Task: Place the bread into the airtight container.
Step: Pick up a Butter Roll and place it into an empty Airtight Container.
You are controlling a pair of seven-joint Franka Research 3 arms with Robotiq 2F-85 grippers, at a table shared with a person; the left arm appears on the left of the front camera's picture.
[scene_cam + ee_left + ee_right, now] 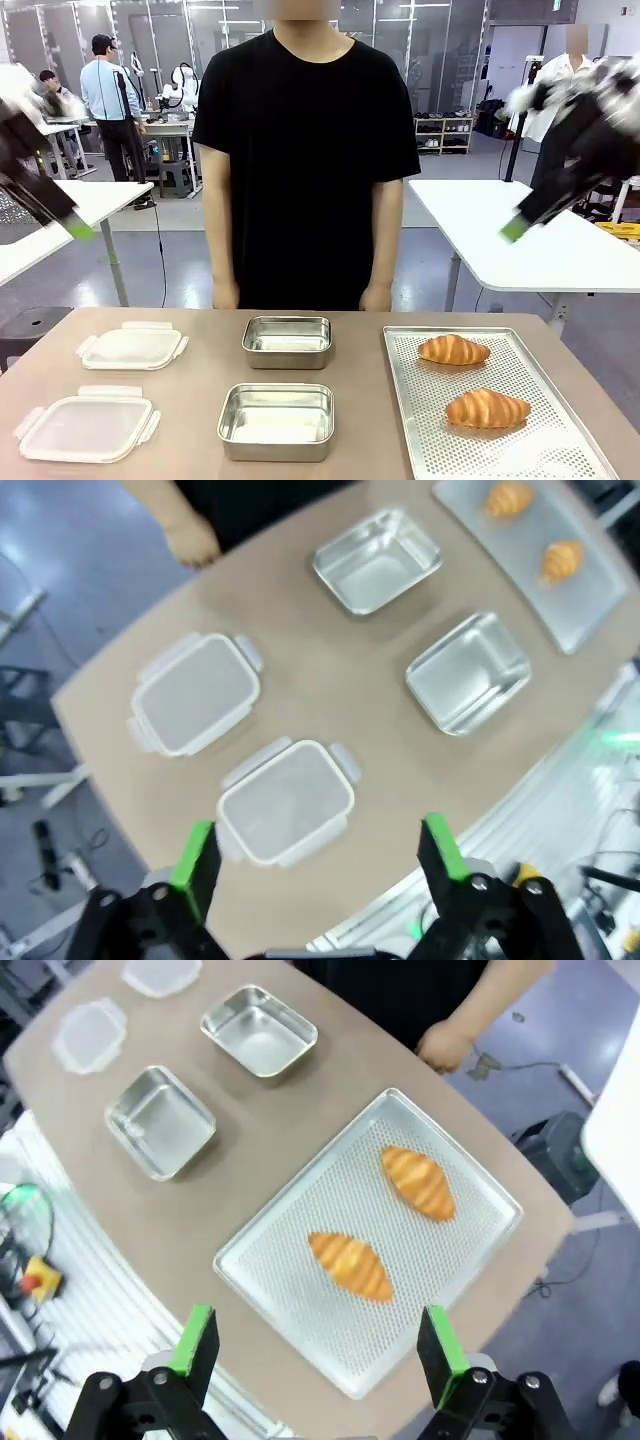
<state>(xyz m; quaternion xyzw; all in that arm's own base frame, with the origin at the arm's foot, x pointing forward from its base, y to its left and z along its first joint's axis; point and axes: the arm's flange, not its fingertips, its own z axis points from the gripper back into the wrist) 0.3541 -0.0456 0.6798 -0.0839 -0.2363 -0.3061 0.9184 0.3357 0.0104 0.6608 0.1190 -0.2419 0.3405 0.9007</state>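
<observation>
Brown desk [360,420] ahead, and nothing's begun: far bread [454,350] and near bread [487,408] lie on the tray [530,450] at lower right, both steel containers [276,452] mid-frame empty, lids [88,428] off at left. I hold left hand [318,845] and right hand [318,1330] spread wide, empty, high above.

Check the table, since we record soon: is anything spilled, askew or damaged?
Nothing stands out. The far croissant and near croissant lie apart on the perforated tray; the far container and near container sit upright, empty; the far lid and near lid lie flat. The left gripper and right gripper are open.
</observation>
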